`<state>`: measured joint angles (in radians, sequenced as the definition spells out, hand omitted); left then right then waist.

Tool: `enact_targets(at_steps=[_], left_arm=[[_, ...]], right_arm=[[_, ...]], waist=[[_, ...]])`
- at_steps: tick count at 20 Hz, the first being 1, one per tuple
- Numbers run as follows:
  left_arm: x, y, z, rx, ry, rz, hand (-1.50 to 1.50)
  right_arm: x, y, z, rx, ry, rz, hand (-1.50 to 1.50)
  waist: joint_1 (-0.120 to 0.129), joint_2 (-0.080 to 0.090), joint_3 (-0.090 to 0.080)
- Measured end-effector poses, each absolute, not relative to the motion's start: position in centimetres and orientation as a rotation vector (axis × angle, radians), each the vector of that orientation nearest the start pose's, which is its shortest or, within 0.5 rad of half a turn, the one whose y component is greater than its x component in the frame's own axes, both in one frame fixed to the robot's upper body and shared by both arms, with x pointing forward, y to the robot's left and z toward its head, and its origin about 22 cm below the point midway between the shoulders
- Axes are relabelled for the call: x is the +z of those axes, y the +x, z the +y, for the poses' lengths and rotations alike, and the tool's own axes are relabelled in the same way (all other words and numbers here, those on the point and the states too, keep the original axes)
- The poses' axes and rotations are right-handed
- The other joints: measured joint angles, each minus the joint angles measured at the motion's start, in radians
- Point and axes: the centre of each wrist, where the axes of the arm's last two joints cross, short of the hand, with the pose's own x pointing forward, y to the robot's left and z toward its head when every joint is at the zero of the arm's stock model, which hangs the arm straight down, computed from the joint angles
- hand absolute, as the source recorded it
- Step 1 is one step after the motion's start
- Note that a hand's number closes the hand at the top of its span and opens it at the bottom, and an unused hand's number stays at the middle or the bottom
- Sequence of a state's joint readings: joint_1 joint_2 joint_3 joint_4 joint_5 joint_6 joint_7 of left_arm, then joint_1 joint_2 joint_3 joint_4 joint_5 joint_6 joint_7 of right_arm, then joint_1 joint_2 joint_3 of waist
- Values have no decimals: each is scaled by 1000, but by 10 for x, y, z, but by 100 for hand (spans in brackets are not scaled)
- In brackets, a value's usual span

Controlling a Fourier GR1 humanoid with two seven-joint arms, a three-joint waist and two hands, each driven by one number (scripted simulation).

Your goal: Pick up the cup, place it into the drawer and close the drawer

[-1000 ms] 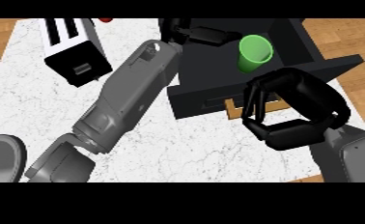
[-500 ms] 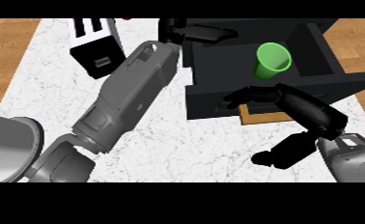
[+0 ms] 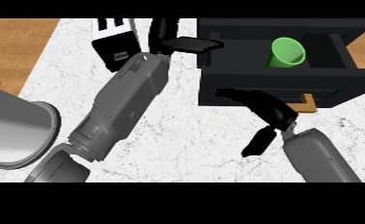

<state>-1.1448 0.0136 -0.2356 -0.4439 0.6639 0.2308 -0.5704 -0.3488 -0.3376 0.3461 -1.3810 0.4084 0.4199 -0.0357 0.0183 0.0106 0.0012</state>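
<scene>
- Nearest us: our right hand point(image 3: 265, 114), black, sits low at the front face of the black open-topped drawer box point(image 3: 271, 80). Fingers are stretched out toward the front panel and hold nothing, thumb hanging below.
- Step in hand, as we read it: closing the drawer. Cup is already in.
- To do it well, we'd keep the fingers straight and flat on the front panel near the tan wooden handle point(image 3: 307, 103), and push square to the face, away from us, so the box doesn't skew on the white marble table point(image 3: 185, 136).
- Our left hand point(image 3: 182, 44), further back, is at the drawer's far-left corner. Fingers extended, nothing held; we can't tell if it touches the box.
- Farthest: the green plastic cup point(image 3: 287, 53) stands upright inside the drawer, mouth up, well beyond our right hand and right of our left.
</scene>
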Motion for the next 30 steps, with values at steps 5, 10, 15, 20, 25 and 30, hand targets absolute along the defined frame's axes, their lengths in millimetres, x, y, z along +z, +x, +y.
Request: enact_targets(at_steps=[5,10,15,20,25,30], left_arm=[[87,431,84,81,-333,-1919,-150],[79,429,108,79,-353,-1915,-150],[73,424,122,78,-375,-1906,-150],[69,421,139,68,-387,-1902,-150],[63,416,154,44,-397,-1897,-150],[63,415,159,31,-416,-1899,-150]], right_arm=[[4,336,-212,1286,-120,-1328,150],[3,369,-228,1205,-167,-1393,150],[24,401,-246,1089,-226,-1479,150],[27,408,-258,1010,-182,-1506,150],[28,408,-268,964,-107,-1509,150],[31,408,-278,935,-44,-1503,150]], waist=[[43,-1,1],[81,4,2],[107,13,5],[126,15,9],[140,15,10],[153,19,12]])
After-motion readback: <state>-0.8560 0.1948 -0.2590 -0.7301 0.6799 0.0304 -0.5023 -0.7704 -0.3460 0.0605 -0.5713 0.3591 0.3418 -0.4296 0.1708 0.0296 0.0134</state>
